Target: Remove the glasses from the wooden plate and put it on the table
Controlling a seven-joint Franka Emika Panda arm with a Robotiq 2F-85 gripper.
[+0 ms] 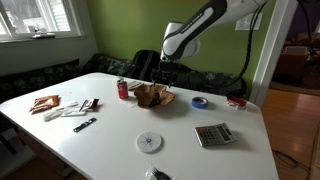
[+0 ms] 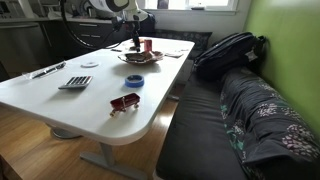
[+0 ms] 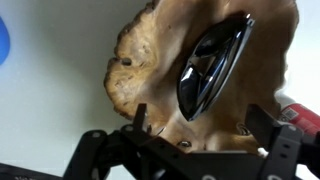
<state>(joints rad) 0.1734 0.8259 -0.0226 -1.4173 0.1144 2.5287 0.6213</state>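
Hovering over the shallow brown wooden plate [image 1: 150, 97] with its wavy rim, the black two-finger gripper [image 1: 164, 80] hangs from the white arm in an exterior view. The wooden plate sits on the large white table [image 1: 105, 130] between a red can [image 1: 123, 89] and a blue tape ring [image 1: 200, 102]. The glasses are too small to make out here, and the finger spacing cannot be read. In an exterior view from the table's end, the gripper [image 2: 133, 44] stands just above the wooden plate [image 2: 135, 57], with the tape ring [image 2: 134, 80] nearer the camera; no detail of the glasses here either. Wrist view: the small dark thin-framed glasses [image 3: 212, 65] lie folded in the hollow of the wooden plate [image 3: 150, 60], long axis slanted, well inside the rim. The gripper [image 3: 200, 135] is spread wide, its fingers [image 3: 140, 122] apart and empty, touching neither frame nor wood as far as can be seen. Judgement: the glasses are light, stiff yet fragile, with smooth lenses likely to slip, and the thin frame stands little above the wood. The best hold looks to be across the narrow width of the folded frame, near its middle, jaws square to the long axis and closed gently. A hard pinch or a caught rim could drag the plate.
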